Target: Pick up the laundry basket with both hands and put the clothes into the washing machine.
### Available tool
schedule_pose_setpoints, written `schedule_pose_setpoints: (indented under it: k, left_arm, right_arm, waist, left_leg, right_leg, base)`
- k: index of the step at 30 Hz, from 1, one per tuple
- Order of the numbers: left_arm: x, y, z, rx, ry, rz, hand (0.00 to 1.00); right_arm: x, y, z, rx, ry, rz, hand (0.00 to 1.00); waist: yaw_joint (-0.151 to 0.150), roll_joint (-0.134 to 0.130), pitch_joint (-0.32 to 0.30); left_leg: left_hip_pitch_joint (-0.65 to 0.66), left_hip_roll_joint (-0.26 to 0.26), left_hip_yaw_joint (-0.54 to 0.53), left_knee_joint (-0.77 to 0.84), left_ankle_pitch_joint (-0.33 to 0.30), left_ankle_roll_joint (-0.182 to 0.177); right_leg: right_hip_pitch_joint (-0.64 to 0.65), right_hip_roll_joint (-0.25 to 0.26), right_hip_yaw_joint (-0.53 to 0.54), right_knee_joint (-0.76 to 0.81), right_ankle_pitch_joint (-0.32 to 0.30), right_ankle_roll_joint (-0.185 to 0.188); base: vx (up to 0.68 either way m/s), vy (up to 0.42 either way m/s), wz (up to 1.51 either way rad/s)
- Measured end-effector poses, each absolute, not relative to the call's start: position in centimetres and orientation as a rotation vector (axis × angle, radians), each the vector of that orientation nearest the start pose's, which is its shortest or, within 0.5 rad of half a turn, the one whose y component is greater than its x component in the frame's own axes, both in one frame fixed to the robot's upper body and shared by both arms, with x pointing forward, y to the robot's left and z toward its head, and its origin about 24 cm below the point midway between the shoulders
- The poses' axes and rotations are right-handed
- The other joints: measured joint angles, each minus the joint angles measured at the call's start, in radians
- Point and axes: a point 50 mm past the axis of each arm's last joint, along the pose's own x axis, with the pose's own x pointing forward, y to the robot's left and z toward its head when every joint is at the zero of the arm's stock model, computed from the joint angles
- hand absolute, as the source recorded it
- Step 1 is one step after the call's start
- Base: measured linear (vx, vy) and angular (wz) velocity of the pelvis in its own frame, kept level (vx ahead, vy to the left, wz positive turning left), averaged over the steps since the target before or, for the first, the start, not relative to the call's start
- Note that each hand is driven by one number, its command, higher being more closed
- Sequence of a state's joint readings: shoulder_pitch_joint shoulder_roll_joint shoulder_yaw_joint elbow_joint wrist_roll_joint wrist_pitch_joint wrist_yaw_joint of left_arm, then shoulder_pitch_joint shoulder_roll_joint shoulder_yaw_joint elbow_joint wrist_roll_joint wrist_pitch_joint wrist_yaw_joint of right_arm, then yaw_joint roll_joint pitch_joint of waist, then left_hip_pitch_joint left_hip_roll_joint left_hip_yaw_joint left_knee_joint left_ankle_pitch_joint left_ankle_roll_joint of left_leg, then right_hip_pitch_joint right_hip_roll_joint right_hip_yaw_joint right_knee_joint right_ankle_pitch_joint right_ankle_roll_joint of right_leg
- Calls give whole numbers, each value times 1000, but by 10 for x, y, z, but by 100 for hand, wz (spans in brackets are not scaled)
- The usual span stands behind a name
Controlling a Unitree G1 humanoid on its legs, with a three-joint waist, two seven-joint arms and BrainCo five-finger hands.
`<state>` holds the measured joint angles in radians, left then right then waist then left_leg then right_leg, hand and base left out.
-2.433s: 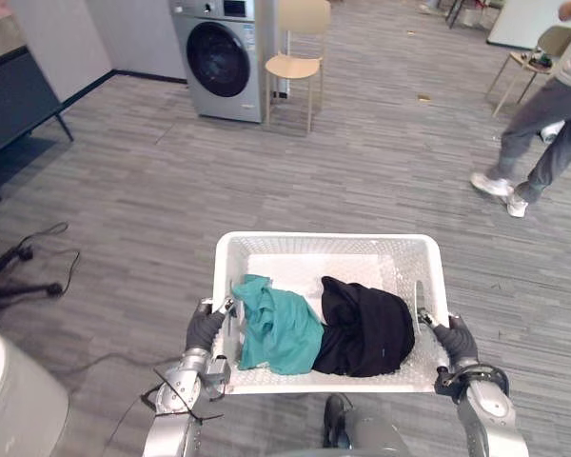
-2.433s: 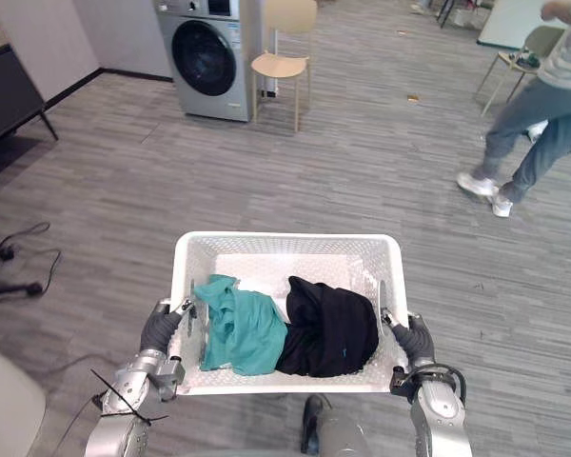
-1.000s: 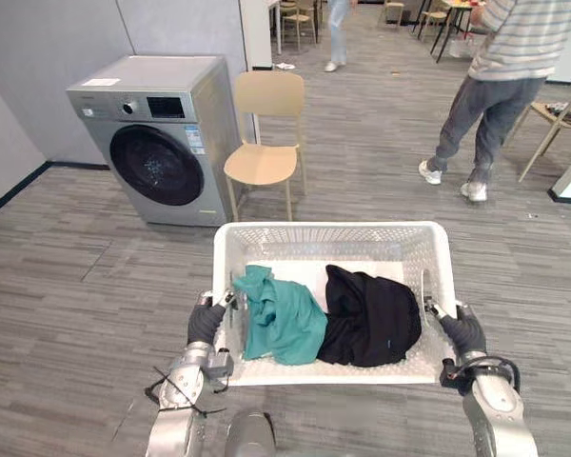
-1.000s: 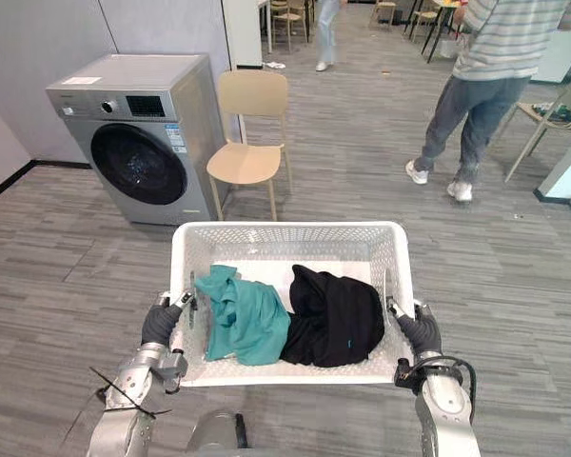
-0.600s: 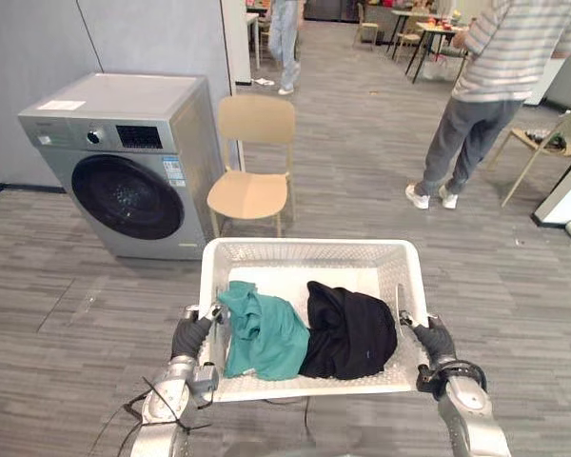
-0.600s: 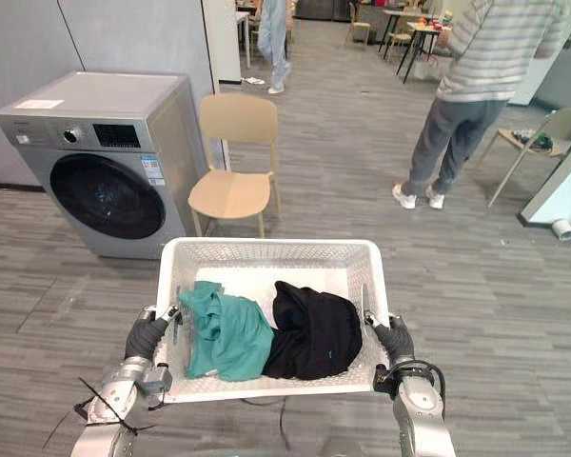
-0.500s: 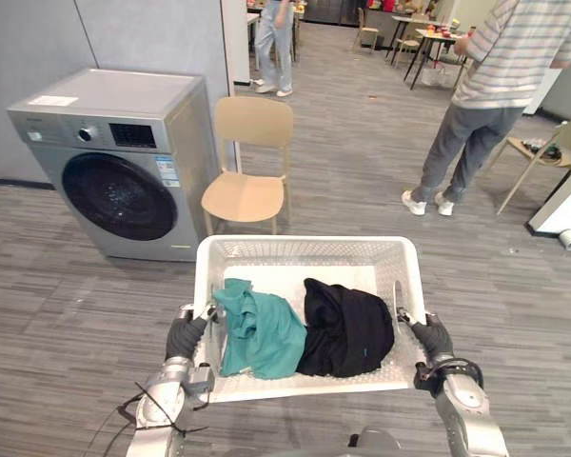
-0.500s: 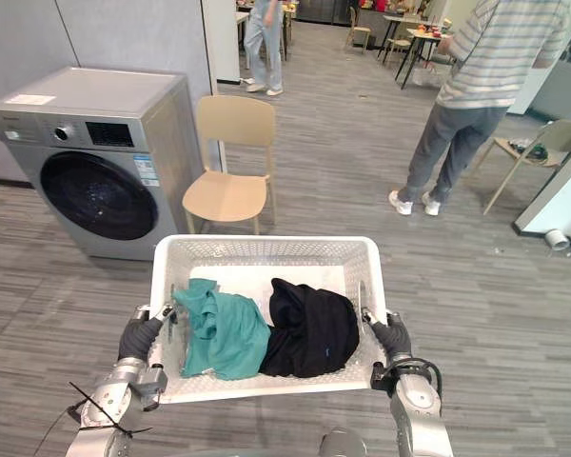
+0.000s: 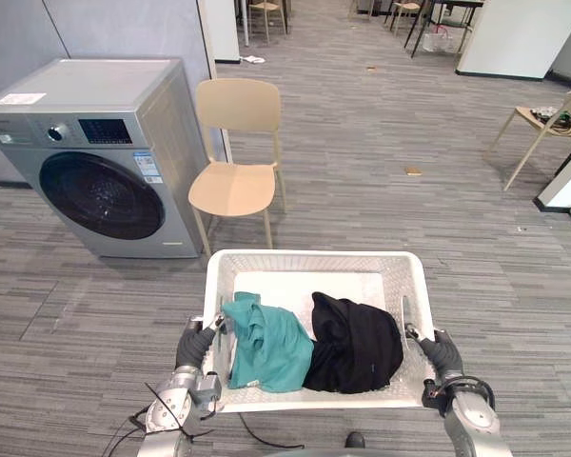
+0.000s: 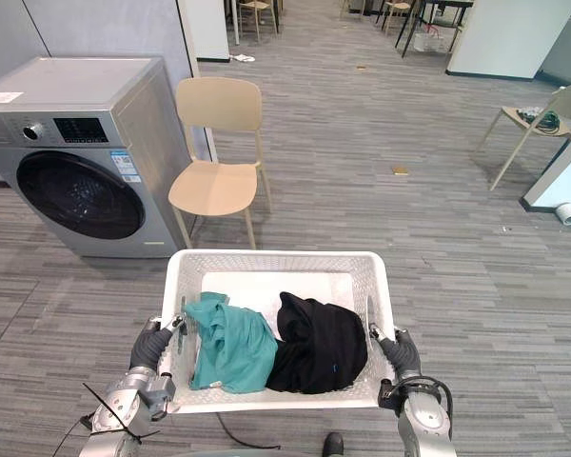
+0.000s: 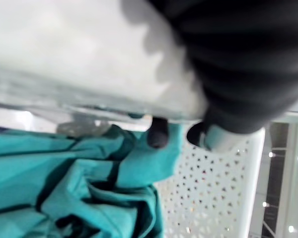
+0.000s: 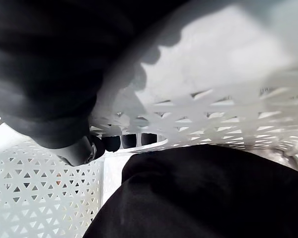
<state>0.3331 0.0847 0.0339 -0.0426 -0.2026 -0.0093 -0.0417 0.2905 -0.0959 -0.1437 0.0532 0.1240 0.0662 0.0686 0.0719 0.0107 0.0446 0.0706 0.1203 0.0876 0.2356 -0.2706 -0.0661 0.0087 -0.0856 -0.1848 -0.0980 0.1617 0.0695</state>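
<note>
I carry a white perforated laundry basket [image 9: 314, 264] in front of me, level and above the floor. My left hand [image 9: 195, 345] is curled on its left side handle and my right hand [image 9: 440, 350] on the right one. Inside lie a teal garment [image 9: 266, 343] on the left and a black garment [image 9: 357, 341] on the right. In the left wrist view dark fingertips [image 11: 158, 134] hook over the rim above the teal cloth [image 11: 64, 178]. Fingertips [image 12: 120, 142] in the right wrist view curl through the lattice beside the black cloth [image 12: 198, 193]. The grey washing machine [image 9: 86, 152] stands ahead to the left, its round door shut.
A beige chair [image 9: 236, 162] stands right beside the washing machine, straight ahead of the basket. Another chair [image 9: 542, 124] and a white panel base [image 9: 563, 186] are at the far right. A grey wall [image 9: 114, 29] runs behind the machine.
The camera has shifted; the washing machine and chair look slightly nearer. The person in the striped top and the one in the background have left the view. Both hands keep hold of the basket.
</note>
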Motion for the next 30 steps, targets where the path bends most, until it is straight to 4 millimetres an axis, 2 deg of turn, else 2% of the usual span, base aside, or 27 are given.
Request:
schedule_pose_setpoints:
  k: [4,9,11,12,13,14,15,16,17,18,19,20,22,23,24,25,26,27,28,29,30]
  left_arm:
    - [176,190,-14,-114,256,97,100]
    - [174,193,-19,-114,278,111,100]
    - [173,193,-20,-116,282,116,100]
    - [173,192,-20,-124,283,118,100]
    - [174,190,-21,-140,282,125,100]
    - [174,189,-21,-142,283,125,100]
    - [173,189,-21,-143,284,126,100]
    - [173,190,-21,-141,284,129,100]
    - [172,193,-21,-134,288,138,100]
    - [171,196,-21,-127,289,141,100]
    - [172,200,-17,-99,273,140,100]
    - [174,203,-11,-79,254,132,100]
    - [179,203,0,-61,205,118,100]
    - [179,203,0,-63,202,120,100]
    - [180,202,1,-71,196,123,100]
    - [180,201,1,-74,198,123,100]
    - [178,200,-1,-77,206,126,100]
    - [177,201,-1,-76,208,127,100]
    - [177,200,-1,-79,206,127,100]
    - [177,200,-1,-84,206,134,100]
    - [177,200,-2,-84,207,134,100]
  right_arm:
    - [174,-217,-31,33,381,-165,100]
    - [176,-217,-41,47,418,-159,100]
    - [179,-217,-44,58,428,-149,100]
    - [181,-218,-45,58,430,-143,100]
    - [182,-221,-44,53,424,-141,100]
    - [181,-221,-44,54,425,-141,100]
    - [181,-222,-44,55,426,-142,100]
    - [178,-223,-45,69,426,-149,100]
    - [177,-220,-46,77,430,-142,100]
    - [177,-220,-46,81,432,-141,100]
    - [176,-215,-48,104,432,-143,100]
    - [176,-213,-48,127,429,-148,100]
    - [179,-212,-43,163,393,-155,100]
    - [181,-212,-40,162,383,-153,100]
    - [181,-212,-39,159,377,-152,100]
    - [181,-213,-39,156,378,-155,100]
    - [180,-213,-40,154,383,-156,100]
    - [179,-213,-41,157,388,-157,100]
    - [179,-213,-40,158,385,-159,100]
    - [181,-213,-39,154,379,-154,100]
    - [181,-214,-39,154,380,-153,100]
  waist:
    - [1,1,-2]
    - [3,3,-6]
    - [3,4,-6]
    - [3,11,-2]
    - [2,22,12]
    - [-1,22,19]
    - [-4,21,27]
    - [-4,11,50]
    - [3,15,61]
    - [1,16,69]
    - [-5,10,68]
    - [-7,7,63]
    - [-19,-20,57]
    - [-19,-22,55]
    - [-19,-22,52]
    - [-21,-15,49]
    - [-31,5,30]
    - [-34,18,17]
    - [-43,42,-9]
    - [-42,61,-19]
    - [-43,69,-23]
  left_leg:
    - [-9,0,2,7,0,0]
    - [-14,-3,27,11,0,0]
    - [-36,-11,30,23,-2,2]
    - [-55,-17,27,38,-5,8]
    - [-68,-30,14,73,-14,21]
    - [-73,-37,3,86,-19,29]
    - [-68,-49,-4,97,-25,38]
    - [-39,-74,-9,107,-44,59]
    - [-22,-85,-18,129,-65,82]
    - [-22,-86,-28,143,-76,96]
    - [-21,-86,-55,157,-89,107]
    - [-33,-77,-75,162,-92,105]
    - [-65,-66,-143,144,-94,101]
    - [-72,-56,-151,139,-94,101]
    - [-74,-41,-179,134,-105,82]
    - [-69,-25,-201,132,-114,69]
    - [-42,22,-253,103,-135,65]
    - [-31,45,-264,91,-141,73]
    - [-69,61,-335,243,-145,51]
    - [-107,54,-395,466,-103,-3]
    - [-117,52,-414,567,-58,-45]
  right_leg:
    - [-7,0,3,0,4,-2]
    - [-26,-4,22,0,15,3]
    - [-50,-21,23,10,17,6]
    - [-84,-32,23,63,-2,11]
    - [-148,-65,22,217,-72,25]
    - [-177,-86,22,303,-107,25]
    - [-208,-107,22,397,-138,16]
    - [-259,-147,25,573,-181,-29]
    - [-295,-167,42,691,-183,-33]
    - [-316,-168,55,739,-201,-30]
    - [-333,-154,54,800,-256,-5]
    - [-334,-127,49,786,-287,19]
    - [-327,-98,-36,625,-314,7]
    - [-326,-87,-50,581,-312,4]
    - [-319,-63,-59,550,-288,-24]
    - [-308,-44,-67,558,-287,-45]
    - [-291,1,-104,572,-348,-74]
    - [-276,22,-125,563,-370,-87]
    - [-249,68,-158,546,-408,-101]
    - [-221,116,-162,544,-433,-118]
    - [-200,138,-166,537,-438,-137]
  base:
    - [0,0,-2]
    - [-11,2,-13]
    - [-48,34,-8]
    - [-55,88,17]
    - [-62,107,29]
    - [-63,78,40]
    - [-81,70,41]
    - [-89,72,37]
    - [-67,68,31]
    - [-6,19,36]
    - [28,-35,47]
    - [63,-115,75]
    - [140,-199,82]
    - [227,-262,65]
    - [202,-230,48]
    - [344,-363,61]
    - [340,-305,47]
    - [491,-350,52]
    - [520,-266,23]
    - [538,-269,14]
    - [546,-265,-8]
